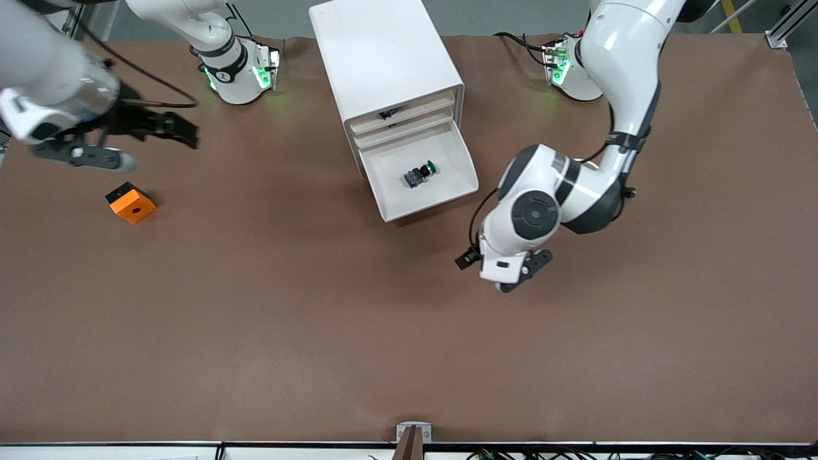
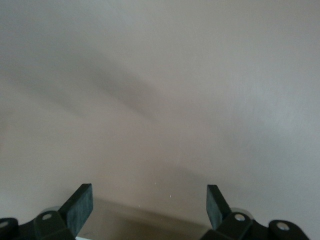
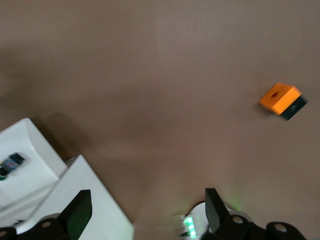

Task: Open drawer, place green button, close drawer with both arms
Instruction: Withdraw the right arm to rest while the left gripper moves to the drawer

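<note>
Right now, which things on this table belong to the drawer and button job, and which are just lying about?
Part of the job:
- open drawer, lowest in the white cabinet
- green-capped button, lying in that drawer
- left gripper, open, over bare table
- right gripper, open, over bare table

Just lying about:
- orange cube with a dark hole
</note>
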Robot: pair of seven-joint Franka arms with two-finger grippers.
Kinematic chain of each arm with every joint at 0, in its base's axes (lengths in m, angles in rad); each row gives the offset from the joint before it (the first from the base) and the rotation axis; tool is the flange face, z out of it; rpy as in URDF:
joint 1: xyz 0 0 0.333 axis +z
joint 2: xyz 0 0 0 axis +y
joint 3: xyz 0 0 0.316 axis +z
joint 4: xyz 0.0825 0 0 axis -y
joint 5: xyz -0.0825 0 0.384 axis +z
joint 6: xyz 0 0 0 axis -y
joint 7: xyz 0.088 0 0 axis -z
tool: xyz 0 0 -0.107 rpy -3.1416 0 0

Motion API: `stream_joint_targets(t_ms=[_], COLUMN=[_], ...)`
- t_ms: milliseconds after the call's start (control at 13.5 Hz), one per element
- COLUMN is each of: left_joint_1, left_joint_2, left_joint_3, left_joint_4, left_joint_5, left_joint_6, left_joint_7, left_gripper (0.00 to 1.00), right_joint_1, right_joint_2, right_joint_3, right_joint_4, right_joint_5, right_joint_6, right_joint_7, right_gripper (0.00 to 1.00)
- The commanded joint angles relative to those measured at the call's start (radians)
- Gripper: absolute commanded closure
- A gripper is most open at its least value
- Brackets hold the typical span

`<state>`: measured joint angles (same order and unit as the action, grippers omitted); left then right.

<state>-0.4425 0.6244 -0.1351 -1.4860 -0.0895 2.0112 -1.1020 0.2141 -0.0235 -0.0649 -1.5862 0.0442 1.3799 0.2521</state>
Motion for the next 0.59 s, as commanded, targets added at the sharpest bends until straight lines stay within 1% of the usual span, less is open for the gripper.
stream_joint_targets(t_ms=[0, 148, 296, 517], left_joint_1=[-0.005, -0.008, -0.048, -0.087], left_joint_2=[-0.025, -0.025, -0.023, -0.021], left_joint_3=[-0.038, -0.066, -0.067, -0.080], left_joint_4=[-0.132, -0.221, -0.284, -0.315], left_joint_5=[0.024, 0.024, 0.024, 0.024], left_joint_6=[0.128, 0.246, 0.314, 0.317], left_joint_7=[0.071, 0.097, 0.097, 0.094], left_gripper=[0.00, 0.00, 0.00, 0.00], right_joint_1=[-0.132, -0.182, -0.188, -0.185], right_joint_2=[-0.030, -0.030, -0.026, -0.024], right_joint_3=[0.023, 0.024, 0.025, 0.028], right_joint_4=[-0.031, -0.015, 0.009, 0.046], right_joint_5=[-0.029, -0.030, -0.053, -0.058], right_joint_6=[0.039, 0.039, 0.039, 0.031], right_joint_7=[-0.231, -0.296, -0.295, -0.283], right_gripper=[0.00, 0.00, 0.00, 0.00])
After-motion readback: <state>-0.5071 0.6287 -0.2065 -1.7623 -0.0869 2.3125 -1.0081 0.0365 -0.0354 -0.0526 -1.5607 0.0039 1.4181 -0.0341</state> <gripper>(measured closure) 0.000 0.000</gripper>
